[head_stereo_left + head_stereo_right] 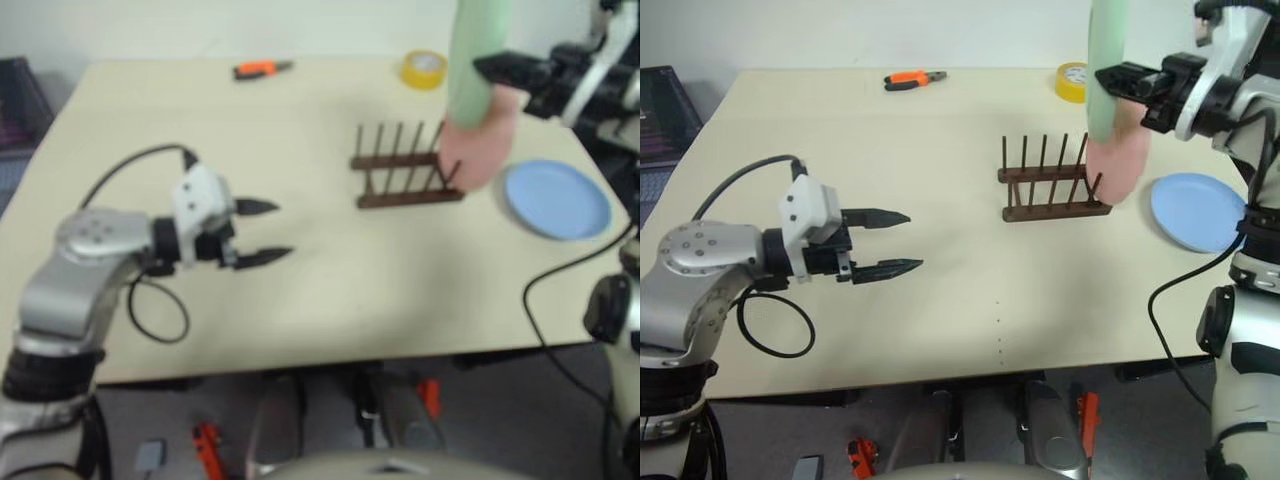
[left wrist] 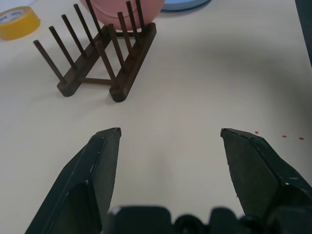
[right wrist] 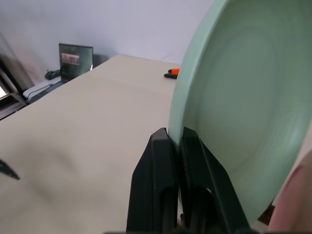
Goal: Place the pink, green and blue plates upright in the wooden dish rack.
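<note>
Standing upright at the right end of the wooden dish rack (image 1: 1052,190), the pink plate (image 1: 1118,165) is seated between the last pegs. The green plate (image 1: 1106,62) is held on edge above and just behind the pink one, clamped at its rim by the right hand (image 1: 1118,78), whose fingers (image 3: 168,161) are pressed tight on either face of the rim. The blue plate (image 1: 1198,211) lies flat on the counter (image 1: 940,150), just to the right of the rack and apart from it. The remaining peg slots of the rack are unoccupied. The left hand (image 1: 890,242) is held above the counter well to the left of the rack, pointed toward it, with its fingers (image 2: 97,170) spread wide and nothing between them. At the far edge of the counter, a roll of yellow tape (image 1: 1072,81) and orange-handled pliers (image 1: 912,79) are placed.
</note>
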